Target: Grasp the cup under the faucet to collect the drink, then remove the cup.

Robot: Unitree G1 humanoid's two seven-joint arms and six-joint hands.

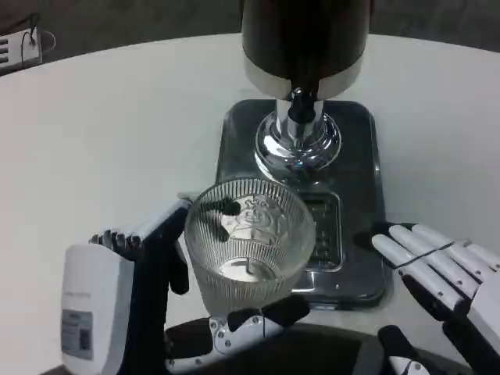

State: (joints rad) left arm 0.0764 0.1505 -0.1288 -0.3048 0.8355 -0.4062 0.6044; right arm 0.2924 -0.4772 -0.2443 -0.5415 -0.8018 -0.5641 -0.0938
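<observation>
A left robot hand [148, 289] is grasping a ribbed clear cup [248, 244] at the near edge of a drink dispenser's dark tray [359, 195], its dark fingers [226, 207] wrapping around the far side of the glass while the thumb is closing in from below. The cup is standing upright over the front of the tray, in front of the drip grate [326, 230] and nearer the camera than the chrome faucet [298, 117], which is hanging from the dispenser [305, 39] at the back. Whether any drink is sitting in the cup cannot be told; only glints are showing at its bottom. The hold around the cup's middle is probably meant to keep it level, so nothing spills as it travels.

The right robot hand [445, 273] is hovering released, fingers straight and spread, just beside the tray's right edge above the white desk [94, 141], seemingly waiting clear of the work. With the cup sitting forward of the spout, it is either being brought in for filling or being taken away; the picture alone is not settling which.
</observation>
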